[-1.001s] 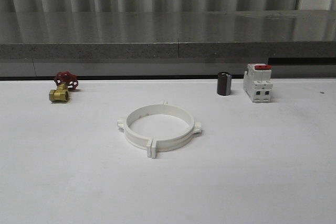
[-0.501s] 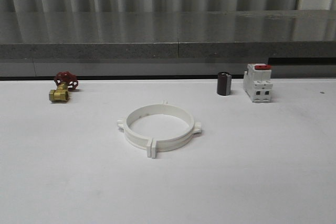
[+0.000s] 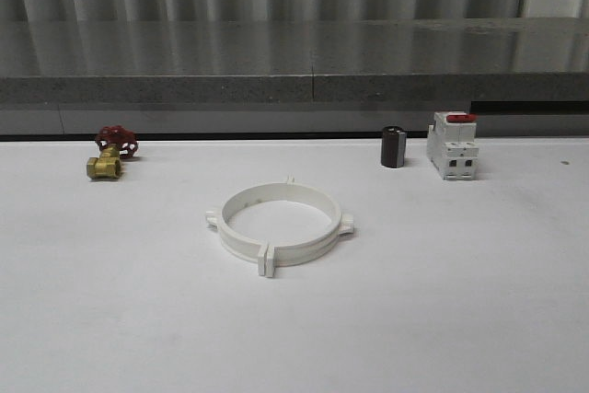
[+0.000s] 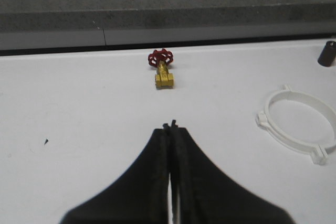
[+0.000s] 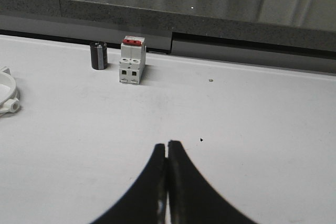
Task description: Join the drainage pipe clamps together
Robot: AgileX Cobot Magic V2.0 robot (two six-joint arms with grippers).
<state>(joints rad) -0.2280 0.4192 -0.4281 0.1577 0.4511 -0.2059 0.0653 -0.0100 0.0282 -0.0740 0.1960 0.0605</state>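
The two white drainage pipe clamps (image 3: 278, 225) lie joined as one ring in the middle of the white table, their end tabs pressed together at the near side. The same ring (image 4: 302, 126) lies off to one side of my left gripper (image 4: 169, 126), well apart from it. My left gripper is shut, with nothing between its black fingers. An ear and a short arc of the ring (image 5: 7, 96) sit at the edge of the right wrist view. My right gripper (image 5: 167, 144) is shut and empty, far from the ring.
A brass valve with a red handwheel (image 3: 110, 155) stands at the back left. A small dark cylinder (image 3: 393, 146) and a white breaker with a red switch (image 3: 452, 145) stand at the back right. A grey ledge (image 3: 294, 89) runs behind the table.
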